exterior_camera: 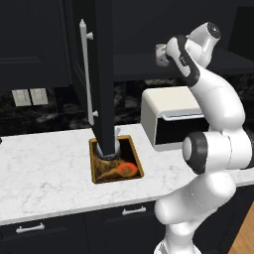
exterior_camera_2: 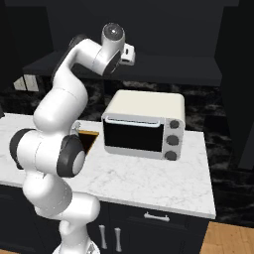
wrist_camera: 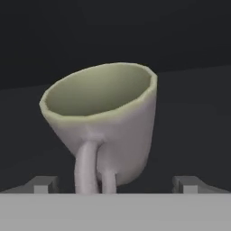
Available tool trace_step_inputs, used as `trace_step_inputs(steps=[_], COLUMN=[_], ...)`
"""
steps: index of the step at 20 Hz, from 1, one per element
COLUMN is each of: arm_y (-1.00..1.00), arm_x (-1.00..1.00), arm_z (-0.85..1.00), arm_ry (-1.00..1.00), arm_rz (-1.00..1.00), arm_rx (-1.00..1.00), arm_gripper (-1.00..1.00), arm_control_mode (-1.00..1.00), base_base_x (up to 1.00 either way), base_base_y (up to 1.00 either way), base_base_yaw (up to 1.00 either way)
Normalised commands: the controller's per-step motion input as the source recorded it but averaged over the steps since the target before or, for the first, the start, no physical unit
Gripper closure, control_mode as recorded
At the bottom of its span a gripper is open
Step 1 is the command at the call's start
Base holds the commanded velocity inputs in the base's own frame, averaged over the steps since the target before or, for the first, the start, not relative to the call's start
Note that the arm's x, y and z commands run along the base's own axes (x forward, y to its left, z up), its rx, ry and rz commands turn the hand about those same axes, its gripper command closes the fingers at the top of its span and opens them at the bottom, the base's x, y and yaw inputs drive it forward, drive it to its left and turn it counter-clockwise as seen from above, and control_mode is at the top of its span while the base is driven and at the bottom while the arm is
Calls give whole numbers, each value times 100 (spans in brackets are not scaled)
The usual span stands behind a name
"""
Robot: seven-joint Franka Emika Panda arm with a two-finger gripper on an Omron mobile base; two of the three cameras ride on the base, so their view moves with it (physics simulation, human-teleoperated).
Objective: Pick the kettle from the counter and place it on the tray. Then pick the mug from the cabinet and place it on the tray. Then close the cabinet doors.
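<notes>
The white marble counter point(exterior_camera: 44, 163) runs wide under the black upper cabinet point(exterior_camera_2: 163, 64), whose open cabinet door point(exterior_camera: 101, 74) juts toward the left base camera with its long silver bar handle facing left. A cream toaster oven point(exterior_camera_2: 144, 124) stands on the counter to the right of the tray point(exterior_camera: 134, 161), which lies flat on the marble, its orange-red blob showing. The kettle point(exterior_camera: 108, 151) sits on the tray's far end, mostly hidden behind the door's lower edge. The arm reaches up to the cabinet shelf. In the hand view the mug point(wrist_camera: 108, 117) stands on the dark shelf, tilted in that view, handle toward the camera, between the fingertips point(wrist_camera: 43, 184) of the gripper point(wrist_camera: 115, 185), whose jaws stand wide apart on either side, not touching it.
</notes>
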Motion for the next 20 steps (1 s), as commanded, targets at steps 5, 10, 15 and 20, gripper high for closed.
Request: trace_step_inputs(steps=[5,10,15,20], arm_y=[0,0,0,0], arm_x=[31,1,0,-2], arm_z=[0,0,-11,-19], arm_ry=[0,-8,-20,-22], arm_rz=[0,0,0,0], arm_rx=[0,0,0,0], arm_gripper=[-100,100,100,100], arm_control_mode=[-100,-100,-100,-100], base_base_x=[0,0,0,0], base_base_y=[0,0,0,0], base_base_yaw=[0,0,0,0])
